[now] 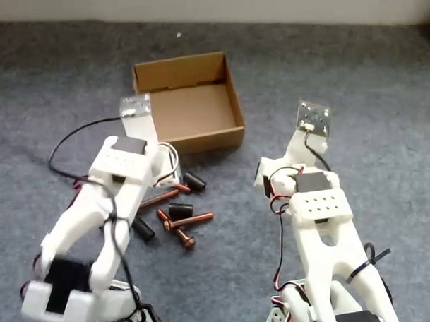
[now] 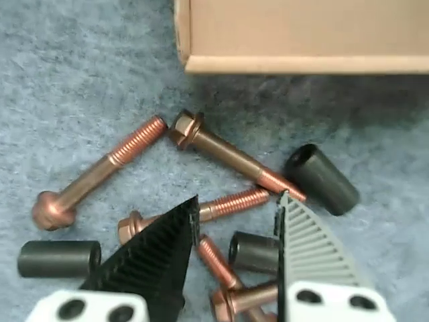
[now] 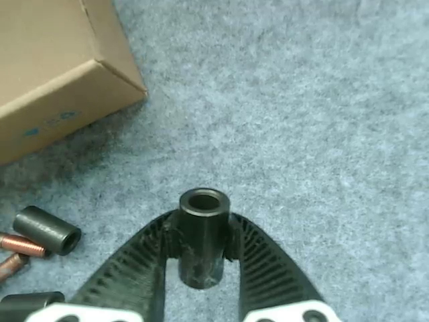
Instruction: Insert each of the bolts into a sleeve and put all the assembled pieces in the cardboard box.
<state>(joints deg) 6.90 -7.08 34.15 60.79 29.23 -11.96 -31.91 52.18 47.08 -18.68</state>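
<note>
Your grey carpet (image 1: 353, 71) carried everything. Two arms stood on its near side: the left arm (image 1: 110, 200) leaned over the loose hardware and the right arm (image 1: 319, 207) reached out alongside it. One cardboard box (image 1: 207, 140) sat open towards the middle of the carpet's far edge, its floor bare.

Your left gripper (image 2: 238, 201) hung spread wide over the pile, pinching nothing, one black finger on each side of a threaded shank. Your right gripper (image 3: 203, 228) was pressed onto one sleeve (image 3: 203, 245), gripping it by its sides with the bore facing the wrist camera. It was off the box's near right corner and a little to the right of the pile. You couldn't tell whether that sleeve touched the carpet.

The pile lay on the carpet just in front of the box's near wall, towards its left end. You could count four copper bolts for certain:
- one (image 2: 94, 178) lying out to one side
- one (image 2: 228, 153) nearest the box
- one (image 2: 231, 203) crossing between the fingertips
- one (image 2: 218, 265) lower between the fingers

A further copper head beside that last bolt could have been a fifth; it was too crowded to separate.

Three loose black sleeves lay among them, none holding a bolt:
- one (image 2: 60, 258) at the pile's outer end
- one (image 2: 322, 180) touching the tip of the bolt nearest the box
- one (image 2: 258, 251) between the spread fingers

With the one you held, that made four sleeves
</note>
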